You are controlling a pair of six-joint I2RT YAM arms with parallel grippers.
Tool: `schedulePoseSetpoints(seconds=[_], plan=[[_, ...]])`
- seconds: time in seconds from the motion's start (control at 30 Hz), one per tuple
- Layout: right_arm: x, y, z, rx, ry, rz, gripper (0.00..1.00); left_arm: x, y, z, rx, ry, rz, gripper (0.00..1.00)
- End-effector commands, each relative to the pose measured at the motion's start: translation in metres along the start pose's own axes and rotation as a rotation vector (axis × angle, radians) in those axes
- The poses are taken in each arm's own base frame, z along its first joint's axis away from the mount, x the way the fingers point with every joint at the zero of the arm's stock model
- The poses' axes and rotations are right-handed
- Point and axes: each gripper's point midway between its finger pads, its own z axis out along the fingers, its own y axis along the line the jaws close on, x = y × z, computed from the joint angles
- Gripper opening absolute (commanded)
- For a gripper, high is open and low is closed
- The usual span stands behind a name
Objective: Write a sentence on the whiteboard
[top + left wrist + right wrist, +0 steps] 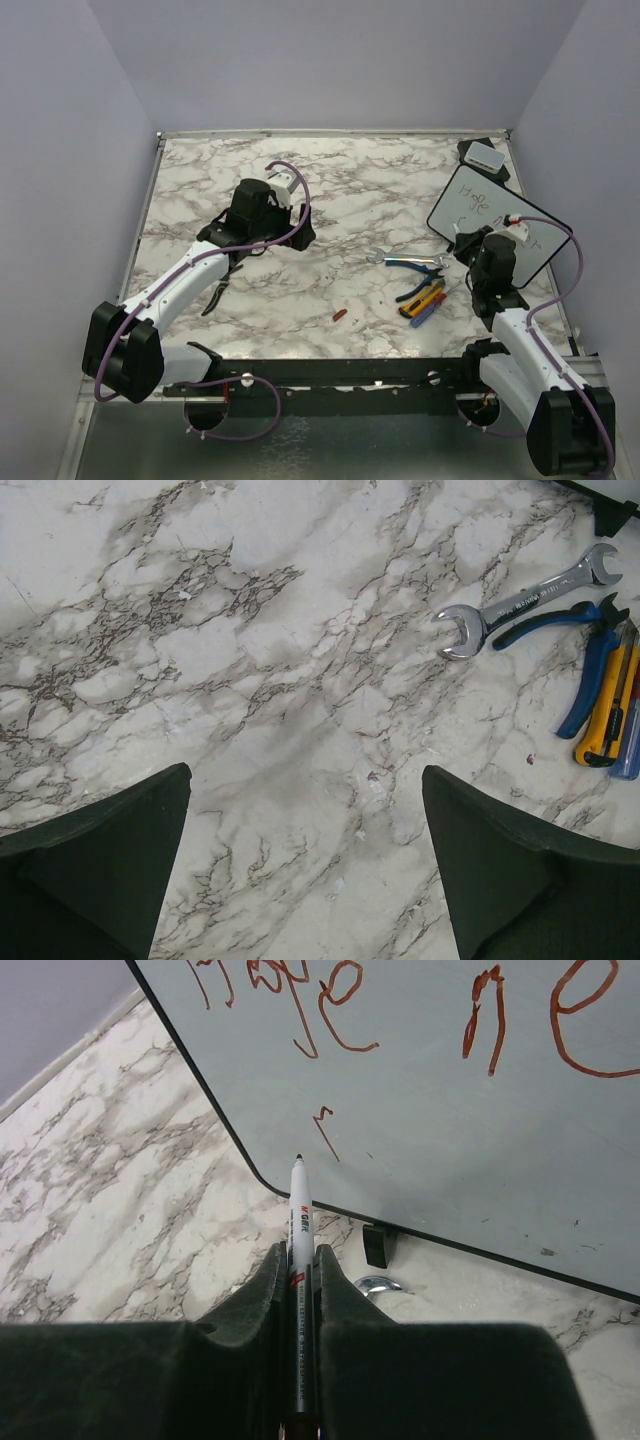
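The whiteboard (497, 218) stands tilted at the right of the marble table, white with a thin black frame and red handwriting on it (450, 1110). My right gripper (298, 1252) is shut on a white marker (300, 1210), which points up at the board's lower left corner. Its dark tip is at a short red stroke; I cannot tell whether it touches. In the top view the right gripper (468, 243) sits at the board's near-left edge. My left gripper (305, 772) hangs open over bare marble mid-table (285, 232), with nothing between its fingers.
A silver wrench (400, 260) (525, 600), blue-handled pliers (422, 272) (590, 670) and a yellow knife (420, 298) lie left of the board. A small red piece (340, 316) lies near the front. A grey-white block (487, 155) sits back right. A black tool (218, 290) lies beside the left arm.
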Motion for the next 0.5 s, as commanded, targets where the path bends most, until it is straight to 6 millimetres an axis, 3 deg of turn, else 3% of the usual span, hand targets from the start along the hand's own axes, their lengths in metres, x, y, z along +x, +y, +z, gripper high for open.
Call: schedulePoseSetpoints(seconds=[0.0,0.47], plan=[[-0.0132,-0.0054,0.0026,0.033,-0.061,-0.002,0.01,-0.006,0.0002,-0.0053,-0.002,-0.029,0.007,0.99],[-0.0102,-0.0143,0.0058,0.081,-0.059,-0.006,0.01,-0.0057,-0.0001,-0.0053,0.0,-0.028,0.007,0.99]])
